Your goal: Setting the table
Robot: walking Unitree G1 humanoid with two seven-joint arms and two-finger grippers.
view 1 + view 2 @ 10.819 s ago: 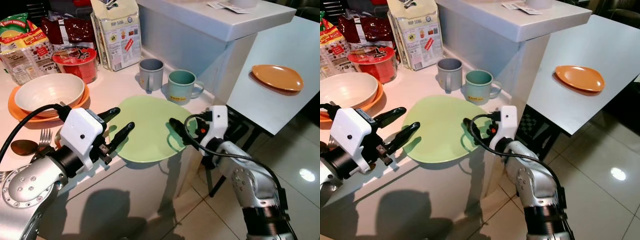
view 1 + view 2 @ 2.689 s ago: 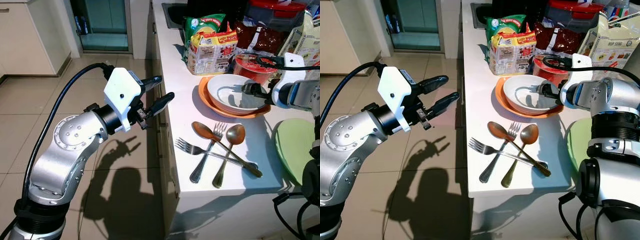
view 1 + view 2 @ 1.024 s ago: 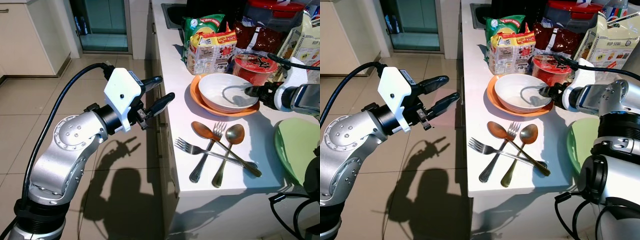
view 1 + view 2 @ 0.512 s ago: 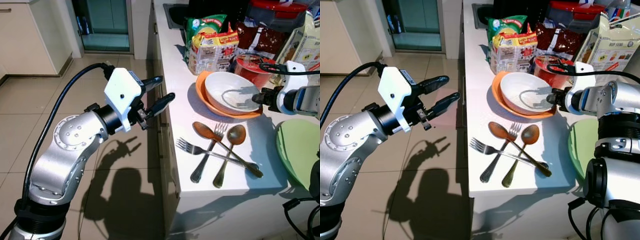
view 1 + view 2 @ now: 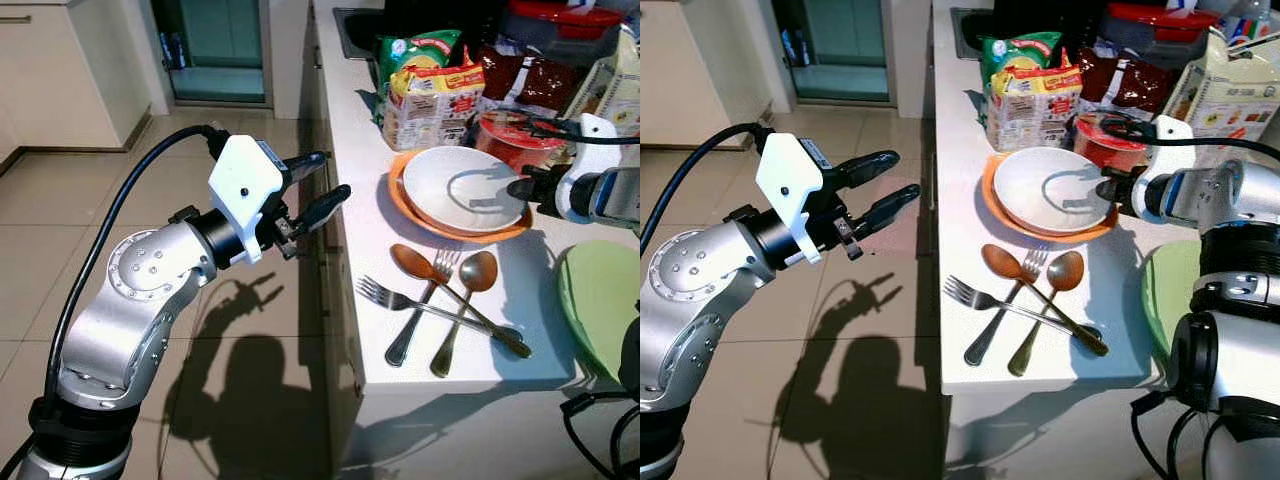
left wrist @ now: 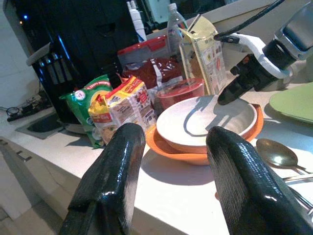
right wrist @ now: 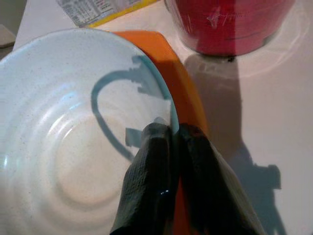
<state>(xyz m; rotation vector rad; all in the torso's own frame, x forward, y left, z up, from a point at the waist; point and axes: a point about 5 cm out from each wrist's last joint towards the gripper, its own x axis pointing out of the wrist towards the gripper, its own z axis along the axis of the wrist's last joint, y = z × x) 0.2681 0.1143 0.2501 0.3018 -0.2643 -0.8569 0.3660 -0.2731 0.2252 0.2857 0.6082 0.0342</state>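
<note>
Table (image 5: pixel 520 330), white, narrow, running away from the camera beside a tiled floor (image 5: pixel 120 200). White bowl (image 5: pixel 465 188) sits tilted on an orange plate (image 5: pixel 400 195) near the middle of the table, its right-hand side raised. Right gripper (image 7: pixel 171 147) is at the bowl's right-hand rim; the jaws are nearly closed and pinch that rim, one finger inside the bowl and one outside, over the orange plate. Cutlery lies just in front of the plate toward the table's near edge: two forks (image 5: pixel 400 300) and two spoons (image 5: pixel 478 268), crossed over one another in a loose heap, handles pointing toward the near edge. Green plate (image 5: pixel 600 300) lies flat at the right of the table, partly cut off by the picture's edge, apart from the cutlery. Red-lidded tub (image 5: pixel 510 135) stands just behind the orange plate. Yellow-and-red noodle packet (image 5: pixel 428 95) and a green packet (image 5: pixel 415 48) stand behind it, with a dark red bag (image 5: pixel 530 75) to the right. Left gripper (image 5: pixel 318 190) hangs in the air over the floor, to the left of the table and clear of it; the jaws are spread wide and hold nothing.
</note>
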